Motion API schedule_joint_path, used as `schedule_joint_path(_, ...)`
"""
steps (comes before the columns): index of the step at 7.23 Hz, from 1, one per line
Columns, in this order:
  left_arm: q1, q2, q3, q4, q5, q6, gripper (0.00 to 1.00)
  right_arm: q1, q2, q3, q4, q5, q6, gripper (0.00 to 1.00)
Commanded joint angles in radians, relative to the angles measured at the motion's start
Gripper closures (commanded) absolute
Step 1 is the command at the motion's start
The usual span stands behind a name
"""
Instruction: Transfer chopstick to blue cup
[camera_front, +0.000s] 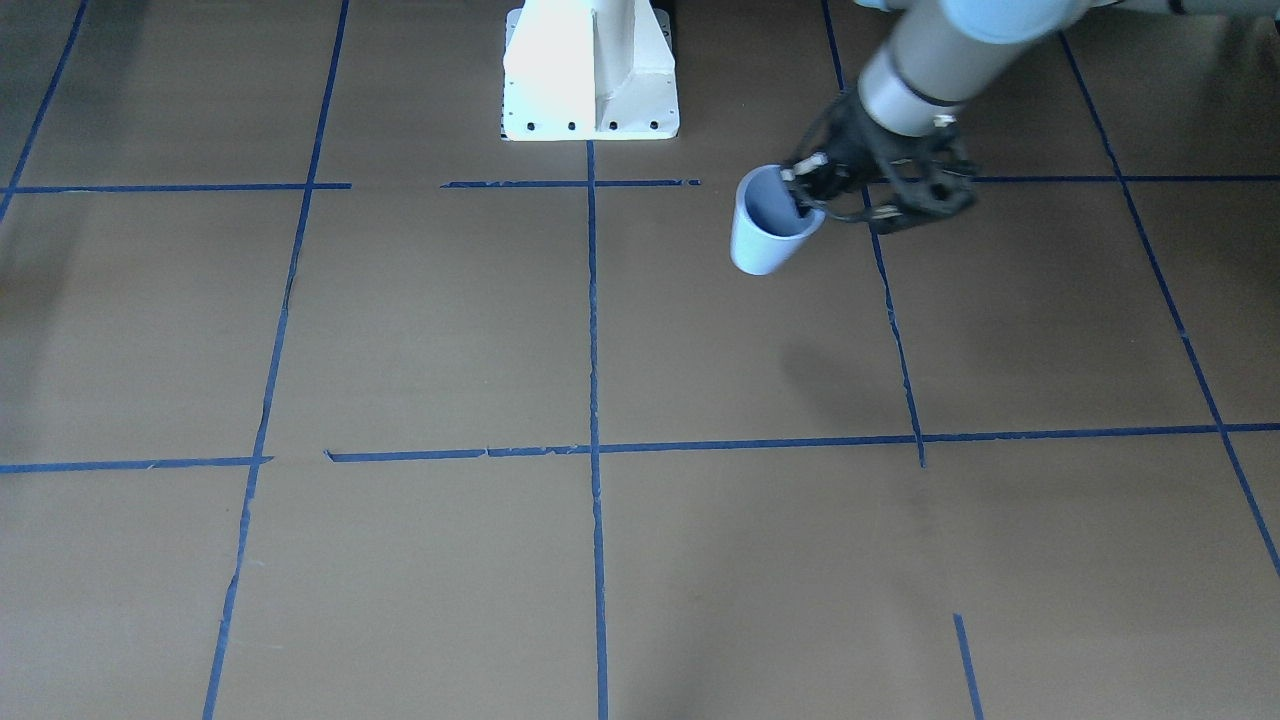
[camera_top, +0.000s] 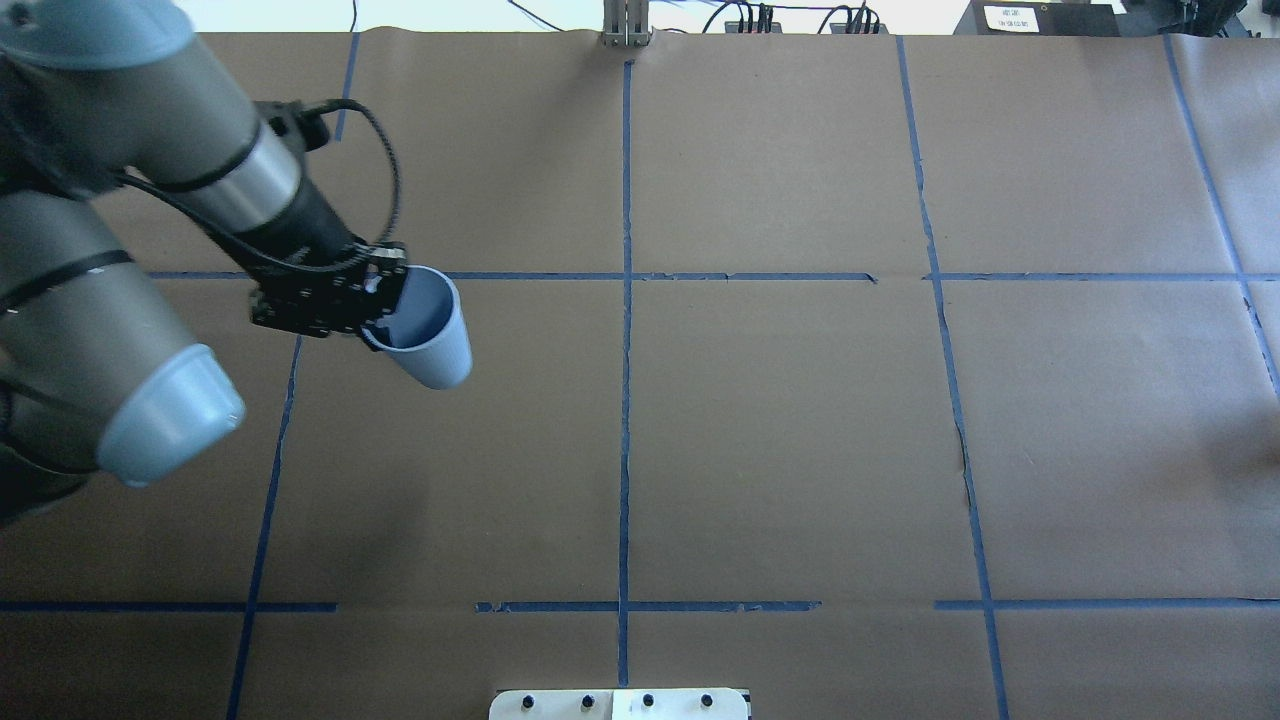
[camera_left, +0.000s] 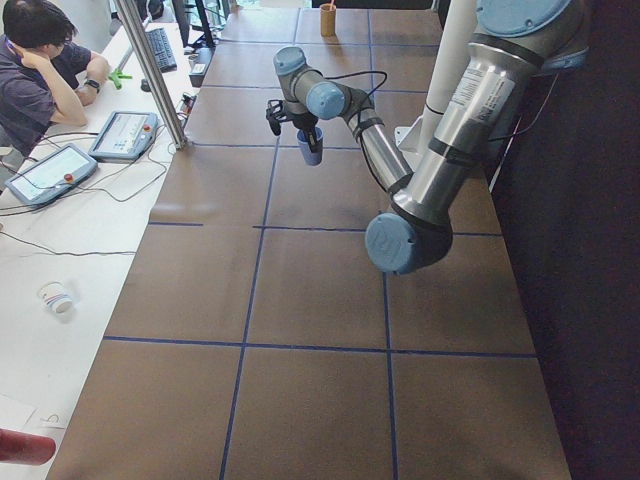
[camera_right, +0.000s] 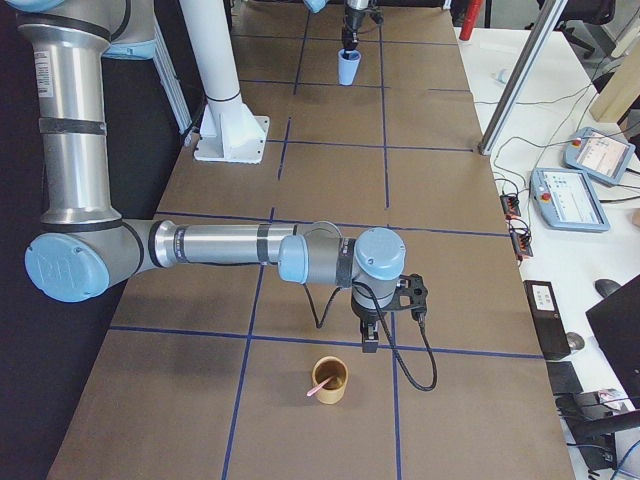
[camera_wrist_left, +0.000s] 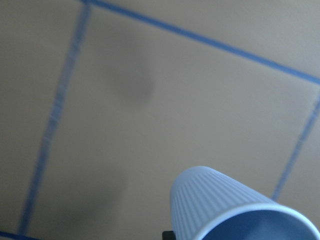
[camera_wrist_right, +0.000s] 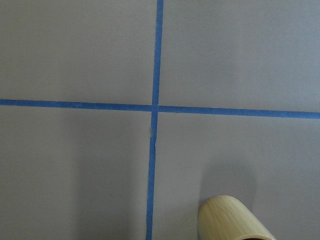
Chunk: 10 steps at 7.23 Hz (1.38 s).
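Note:
My left gripper (camera_front: 806, 196) (camera_top: 386, 312) is shut on the rim of the blue cup (camera_front: 762, 228) (camera_top: 428, 330), with one finger inside it and one outside. It holds the cup tilted, above the table on the robot's left side. The cup also shows in the left wrist view (camera_wrist_left: 234, 209), the exterior left view (camera_left: 310, 146) and far off in the exterior right view (camera_right: 347, 68). The salmon-pink chopstick (camera_right: 322, 387) leans in a bamboo cup (camera_right: 331, 380) (camera_wrist_right: 234, 220) at the table's right end. My right gripper (camera_right: 368, 342) hangs just beside that cup; it is open.
The robot's white base (camera_front: 590, 72) (camera_right: 226, 130) stands at the table's near-robot edge. Blue tape lines (camera_top: 625, 400) grid the brown table. An operator (camera_left: 40, 60) sits at a side desk with tablets (camera_left: 124, 134) and a small paper cup (camera_left: 55, 297).

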Motion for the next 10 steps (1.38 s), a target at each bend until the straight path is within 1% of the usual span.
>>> schedule_joint_path(1, 0.131, -0.133, 0.213, -0.238, 0.127, -0.201, 1.0, 0.0, -0.006, -0.001, 0.0, 0.002, 0.001, 0.0)
schedule_joint_path(2, 0.15, -0.171, 0.333, -0.336, 0.158, -0.207, 1.0, 0.0, -0.006, -0.001, 0.0, 0.004, 0.004, 0.0)
schedule_joint_path(3, 0.163, -0.18, 0.369, -0.37, 0.185, -0.209, 1.0, 0.0, -0.006, 0.001, -0.002, 0.004, 0.004, 0.0)
schedule_joint_path(6, 0.183, -0.182, 0.383, -0.377, 0.19, -0.207, 0.98, 0.0, -0.006, 0.001, -0.002, 0.005, 0.002, 0.0)
schedule_joint_path(7, 0.19, -0.181, 0.408, -0.413, 0.19, -0.207, 0.97, 0.0, -0.006, 0.001, -0.002, 0.005, 0.002, 0.0)
schedule_joint_path(9, 0.19, -0.181, 0.42, -0.43, 0.19, -0.206, 0.97, 0.0, -0.006, -0.001, -0.002, 0.004, 0.002, 0.0)
schedule_joint_path(10, 0.19, -0.179, 0.42, -0.43, 0.19, -0.204, 0.82, 0.0, -0.006, -0.001, -0.002, 0.004, 0.002, 0.0)
